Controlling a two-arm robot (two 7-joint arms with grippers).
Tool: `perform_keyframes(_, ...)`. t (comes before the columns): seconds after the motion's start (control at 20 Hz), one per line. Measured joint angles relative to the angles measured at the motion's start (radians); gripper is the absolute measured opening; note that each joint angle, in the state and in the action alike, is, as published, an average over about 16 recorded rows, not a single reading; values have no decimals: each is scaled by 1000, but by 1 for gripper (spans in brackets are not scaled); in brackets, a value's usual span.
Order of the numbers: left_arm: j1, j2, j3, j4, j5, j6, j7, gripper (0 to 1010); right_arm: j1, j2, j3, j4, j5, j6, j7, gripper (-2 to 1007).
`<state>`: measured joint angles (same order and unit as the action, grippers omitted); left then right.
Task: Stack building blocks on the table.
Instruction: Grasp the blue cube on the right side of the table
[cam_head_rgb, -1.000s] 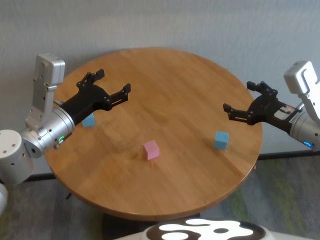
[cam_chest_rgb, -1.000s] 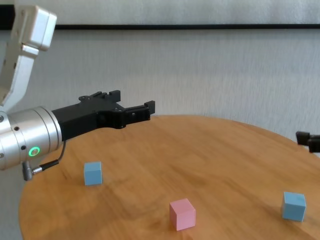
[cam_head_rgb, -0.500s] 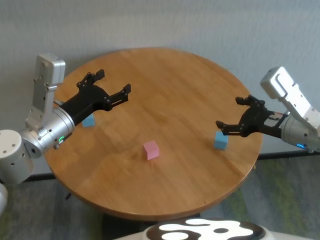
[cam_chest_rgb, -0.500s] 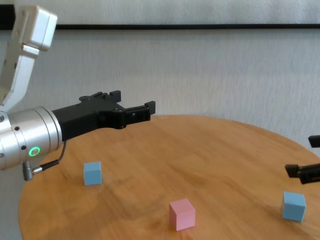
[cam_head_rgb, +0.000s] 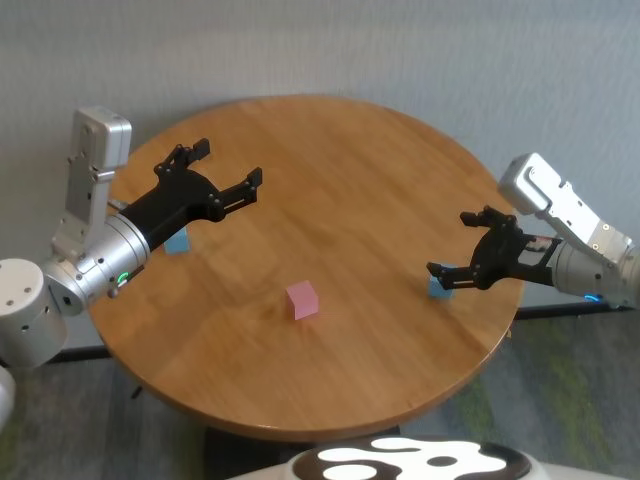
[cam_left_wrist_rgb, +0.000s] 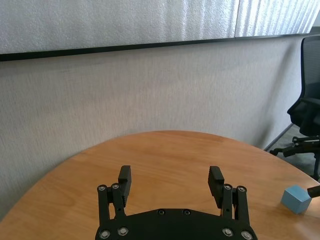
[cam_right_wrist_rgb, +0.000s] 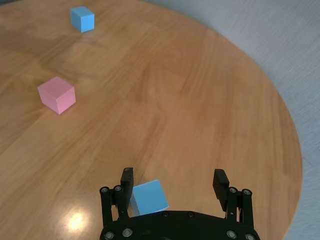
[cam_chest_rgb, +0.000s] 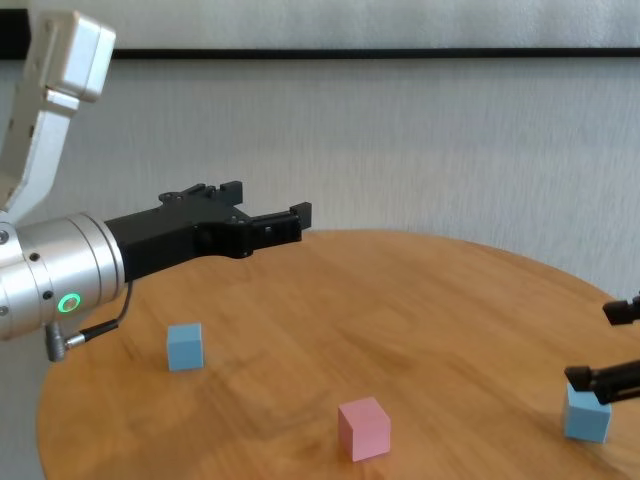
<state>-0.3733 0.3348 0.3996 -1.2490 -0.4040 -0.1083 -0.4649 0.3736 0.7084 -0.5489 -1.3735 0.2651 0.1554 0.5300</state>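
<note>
Our right gripper (cam_head_rgb: 458, 246), fingers spread wide, hangs over the blue block (cam_head_rgb: 439, 287) at the head view's right edge; in the wrist view the block sits off-centre, close to one finger. Pink block (cam_head_rgb: 302, 299) mid-table (cam_head_rgb: 330, 170). Left gripper (cam_head_rgb: 224, 172) idle upper left, fingers apart
</note>
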Motion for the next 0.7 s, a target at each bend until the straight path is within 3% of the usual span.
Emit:
perform_keyframes(0.3,0,0,0,0,0,1,0,1000,12,-14,-10,30,-18,4,35,1005)
perform_keyframes(0.7,-1,0,1,0,0,1,0,1000,15,-33,-8,52,-22,25,69,1005)
